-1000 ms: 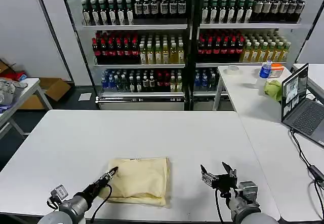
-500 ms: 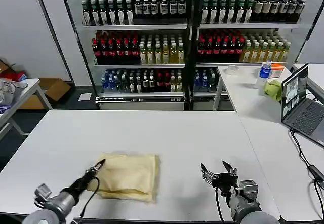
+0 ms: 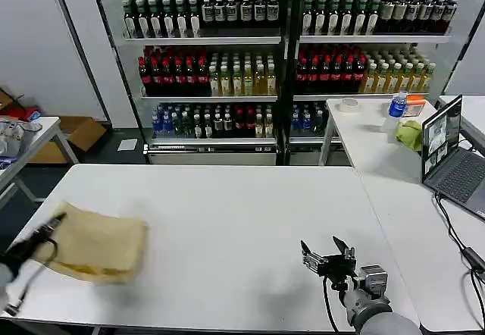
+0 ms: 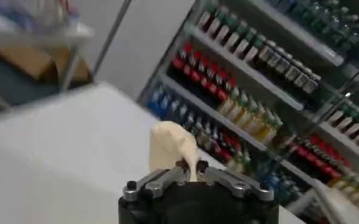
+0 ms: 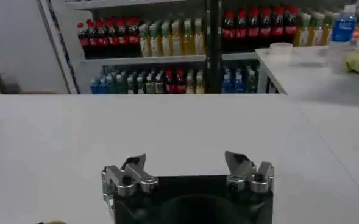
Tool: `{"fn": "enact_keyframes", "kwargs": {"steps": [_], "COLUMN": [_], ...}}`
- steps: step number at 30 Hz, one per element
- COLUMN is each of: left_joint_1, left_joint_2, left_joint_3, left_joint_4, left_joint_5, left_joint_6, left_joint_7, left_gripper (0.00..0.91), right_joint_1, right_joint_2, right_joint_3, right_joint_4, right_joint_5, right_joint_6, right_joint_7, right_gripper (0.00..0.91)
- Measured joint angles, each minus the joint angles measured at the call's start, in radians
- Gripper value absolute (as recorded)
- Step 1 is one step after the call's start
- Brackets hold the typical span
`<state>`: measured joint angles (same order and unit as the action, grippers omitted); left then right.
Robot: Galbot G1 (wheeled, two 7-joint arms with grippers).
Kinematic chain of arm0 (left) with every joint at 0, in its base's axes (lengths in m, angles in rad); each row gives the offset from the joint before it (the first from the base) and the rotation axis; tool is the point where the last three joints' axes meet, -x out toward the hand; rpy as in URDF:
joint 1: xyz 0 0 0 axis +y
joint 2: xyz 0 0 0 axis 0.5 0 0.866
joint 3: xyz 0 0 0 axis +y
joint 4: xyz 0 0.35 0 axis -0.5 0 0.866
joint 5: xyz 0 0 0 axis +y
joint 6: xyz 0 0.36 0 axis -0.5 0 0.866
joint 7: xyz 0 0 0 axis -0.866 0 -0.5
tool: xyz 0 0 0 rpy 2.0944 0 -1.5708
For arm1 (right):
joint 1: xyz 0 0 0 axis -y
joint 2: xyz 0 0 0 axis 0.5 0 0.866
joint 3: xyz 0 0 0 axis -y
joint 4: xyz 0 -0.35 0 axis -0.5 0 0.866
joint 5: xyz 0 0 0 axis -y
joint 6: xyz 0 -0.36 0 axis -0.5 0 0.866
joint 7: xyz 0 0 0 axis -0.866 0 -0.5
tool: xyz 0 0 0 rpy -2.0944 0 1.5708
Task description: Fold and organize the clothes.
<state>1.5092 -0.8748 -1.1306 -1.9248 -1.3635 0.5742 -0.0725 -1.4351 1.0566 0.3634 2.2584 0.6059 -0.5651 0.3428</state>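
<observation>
Now the folded T-shirt (image 3: 98, 244) hangs far over at nine o'clock above the white table (image 3: 227, 221), lifted and carried from the near centre where it lay a second ago. The left gripper (image 3: 53, 223) has travelled with it, fingers pinched on its edge. At five o'clock the right gripper (image 3: 327, 253) waits, fingers spread wide. Bottle shelves (image 3: 280, 54) stand at twelve o'clock, a laptop (image 3: 451, 157) at two.

Left claw (image 4: 190, 171): fingers pinched together on a fold of cloth.
T-shirt (image 4: 170, 148): pale cream-yellow, bunched, rising from the fingertips.
Surface (image 4: 57, 158): white, beneath and behind the claw.
Shelves (image 4: 252, 67): rows of bottles, red, yellow and dark, tilted across the background.
</observation>
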Motion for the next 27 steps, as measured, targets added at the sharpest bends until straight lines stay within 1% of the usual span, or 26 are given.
{"fn": "enact_keyframes", "kwargs": {"steps": [2,5,9,12,16,19,23,27], "left_joint_1": [0.003,0.016,0.039,0.047,0.039,0.02,-0.03,-0.094], "left_joint_2": [0.044,0.083,0.084,0.055,-0.001,-0.044,-0.099,-0.148], "left_joint_3": [-0.023,-0.031,0.015,0.105,0.26,0.372,0.512,0.634], "left_joint_4": [-0.006,-0.039,-0.105,-0.135,-0.169,-0.189,-0.197,-0.191], "left_joint_5": [0.031,0.086,0.204,0.331,0.508,0.603,0.686,0.727], "left_joint_6": [0.0,0.001,-0.004,-0.016,-0.028,-0.029,-0.02,-0.015], "left_joint_7": [0.005,0.012,0.014,0.006,-0.012,-0.032,-0.062,-0.091], "left_gripper": [0.02,0.02,0.02,0.02,0.02,0.02,0.02,0.02], "right_joint_1": [0.0,0.002,0.001,0.003,0.006,0.009,0.015,0.02], "right_joint_2": [0.002,0.006,0.015,0.021,0.026,0.031,0.035,0.034], "right_joint_3": [0.0,-0.002,-0.006,-0.007,-0.008,-0.013,-0.018,-0.018], "right_joint_4": [-0.001,-0.005,-0.012,-0.018,-0.027,-0.033,-0.044,-0.052], "right_joint_5": [0.0,0.0,-0.005,-0.008,-0.014,-0.017,-0.02,-0.02], "right_joint_6": [0.0,0.0,0.0,0.0,0.001,0.001,0.001,0.0], "right_joint_7": [0.0,0.0,0.0,0.0,0.001,0.002,0.002,0.002], "right_gripper": [0.907,0.907,0.907,0.907,0.907,0.907,0.907,0.907]}}
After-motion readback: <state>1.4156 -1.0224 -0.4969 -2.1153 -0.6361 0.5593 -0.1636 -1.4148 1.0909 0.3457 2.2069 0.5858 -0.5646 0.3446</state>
